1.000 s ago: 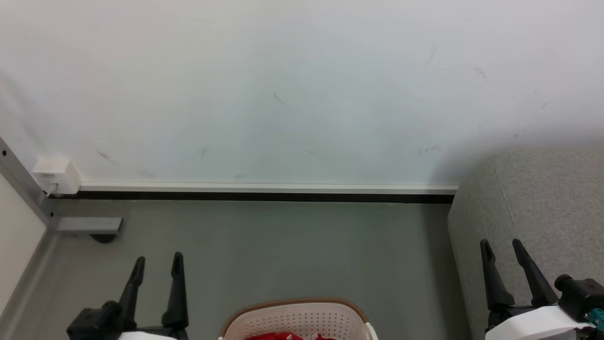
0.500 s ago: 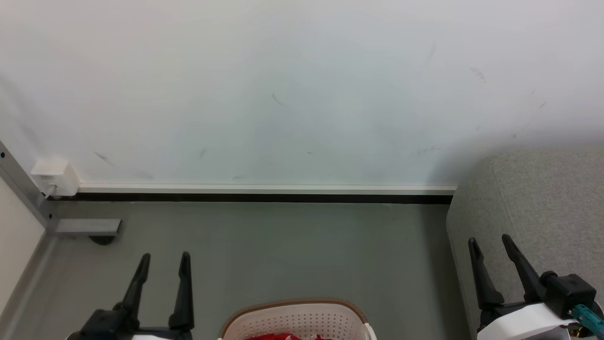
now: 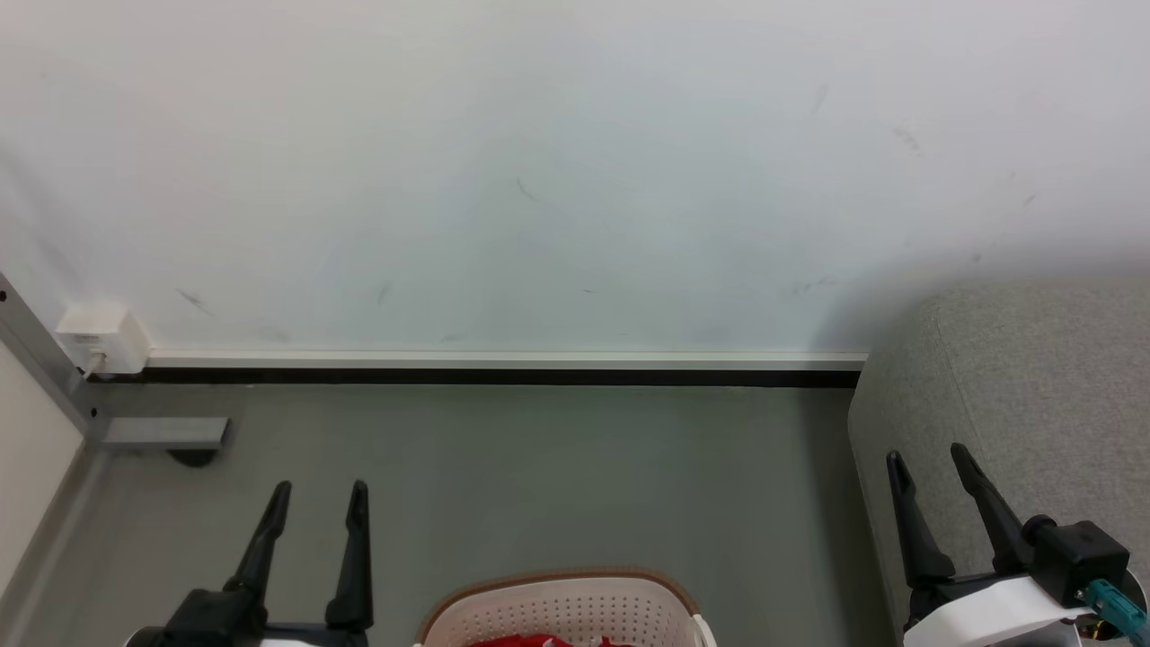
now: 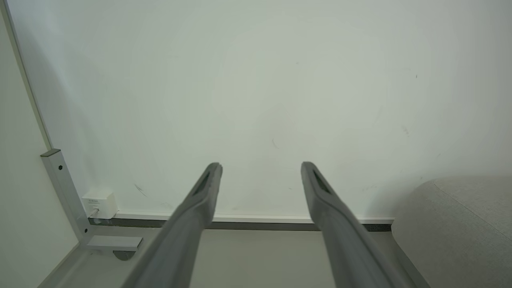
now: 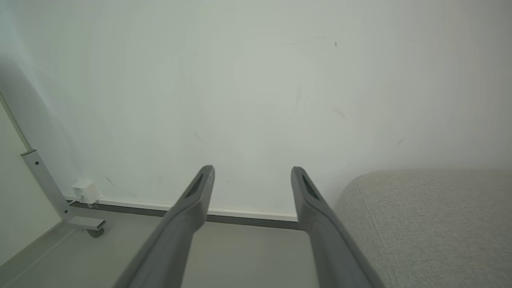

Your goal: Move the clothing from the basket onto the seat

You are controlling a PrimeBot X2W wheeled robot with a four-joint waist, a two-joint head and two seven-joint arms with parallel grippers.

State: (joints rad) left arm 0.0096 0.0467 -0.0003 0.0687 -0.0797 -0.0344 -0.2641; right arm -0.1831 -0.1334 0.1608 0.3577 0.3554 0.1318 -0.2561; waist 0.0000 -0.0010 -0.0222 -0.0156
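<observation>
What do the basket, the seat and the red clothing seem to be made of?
The basket looks like moulded plastic: cream-white, matte, rows of small holes, brown rim. The seat seems upholstered in woven fabric: light grey, grainy texture, a stitched seam. The clothing is probably thin cloth, bright red with white bits; too little shows to say more.

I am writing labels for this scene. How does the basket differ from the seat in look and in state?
The basket is cream perforated plastic with a brown rim; the seat is grey fabric. The basket holds red clothing; the seat's visible part bears none. Both are rounded at the corners.
</observation>
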